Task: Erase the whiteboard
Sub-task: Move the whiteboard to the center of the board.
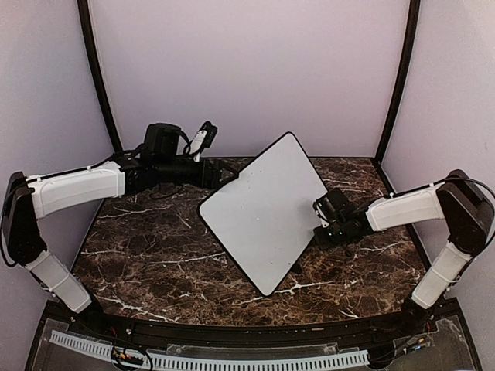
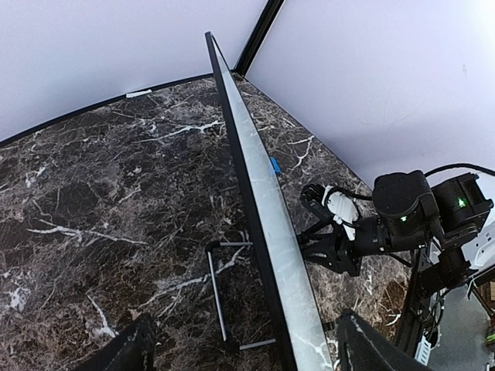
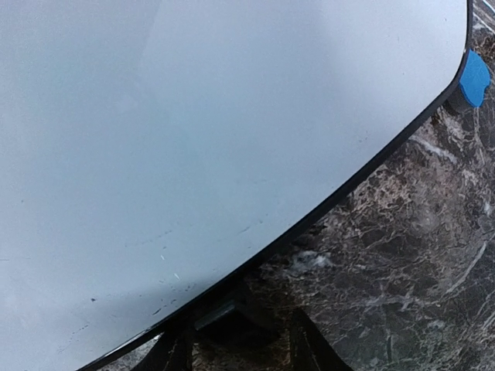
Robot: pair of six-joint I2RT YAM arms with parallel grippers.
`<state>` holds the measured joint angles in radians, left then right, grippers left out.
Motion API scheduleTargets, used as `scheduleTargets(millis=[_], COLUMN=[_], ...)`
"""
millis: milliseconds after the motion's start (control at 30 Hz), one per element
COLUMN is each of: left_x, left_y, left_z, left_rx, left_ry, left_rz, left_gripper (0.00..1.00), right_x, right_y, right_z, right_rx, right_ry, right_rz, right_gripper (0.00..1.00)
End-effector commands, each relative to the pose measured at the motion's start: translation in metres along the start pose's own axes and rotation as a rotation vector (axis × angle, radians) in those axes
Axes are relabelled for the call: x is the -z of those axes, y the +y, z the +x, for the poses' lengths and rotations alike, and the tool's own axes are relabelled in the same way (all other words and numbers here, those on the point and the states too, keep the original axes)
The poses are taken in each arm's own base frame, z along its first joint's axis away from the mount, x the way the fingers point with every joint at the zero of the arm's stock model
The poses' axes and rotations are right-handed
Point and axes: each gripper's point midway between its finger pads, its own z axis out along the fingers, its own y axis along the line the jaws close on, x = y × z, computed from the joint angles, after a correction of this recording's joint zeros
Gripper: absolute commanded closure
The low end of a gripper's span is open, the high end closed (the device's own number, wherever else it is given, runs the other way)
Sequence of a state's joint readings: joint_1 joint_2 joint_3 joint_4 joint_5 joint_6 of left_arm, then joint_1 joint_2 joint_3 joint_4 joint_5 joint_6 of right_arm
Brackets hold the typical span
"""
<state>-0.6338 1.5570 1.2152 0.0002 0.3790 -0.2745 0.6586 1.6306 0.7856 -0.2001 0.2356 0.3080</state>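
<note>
The whiteboard (image 1: 263, 212) stands tilted on one corner in the middle of the marble table, propped by a grey wire stand (image 2: 215, 290). Its face (image 3: 193, 139) is blank apart from faint specks near the lower edge. My left gripper (image 1: 226, 174) is at the board's upper left edge. In the left wrist view its jaws (image 2: 247, 340) stand open and wide, with the thin black frame (image 2: 263, 232) running between them. My right gripper (image 1: 319, 216) is close to the board's right edge, partly open (image 3: 241, 352) and closing, with its fingers just below the frame. A small blue eraser (image 3: 473, 77) sits at the board's corner.
The dark marble table (image 1: 155, 239) is ringed by pale walls with black corner posts (image 1: 97, 77). A black camera and cable (image 1: 166, 139) ride on the left arm. The right arm's wrist (image 2: 402, 212) is close to the board's face.
</note>
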Motion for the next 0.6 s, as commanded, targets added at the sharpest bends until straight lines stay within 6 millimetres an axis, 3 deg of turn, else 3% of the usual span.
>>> scheduleTargets(millis=[0, 67, 200, 567], left_x=[0.021, 0.025, 0.026, 0.049], left_y=[-0.004, -0.002, 0.004, 0.032], left_z=[-0.022, -0.025, -0.026, -0.039], left_rx=[-0.016, -0.014, -0.004, 0.028], left_ry=[-0.101, -0.115, -0.121, -0.21], left_rz=[0.0, -0.009, -0.034, -0.192], left_gripper=[0.21, 0.2, 0.2, 0.19], right_x=[0.002, 0.005, 0.008, 0.01], right_y=[0.017, 0.024, 0.036, 0.071], right_z=[-0.023, -0.025, -0.026, -0.013], right_rx=[0.008, 0.021, 0.047, 0.078], right_ry=[-0.084, -0.099, -0.123, -0.105], right_rz=[-0.075, -0.107, -0.14, -0.209], right_gripper=[0.64, 0.73, 0.8, 0.88])
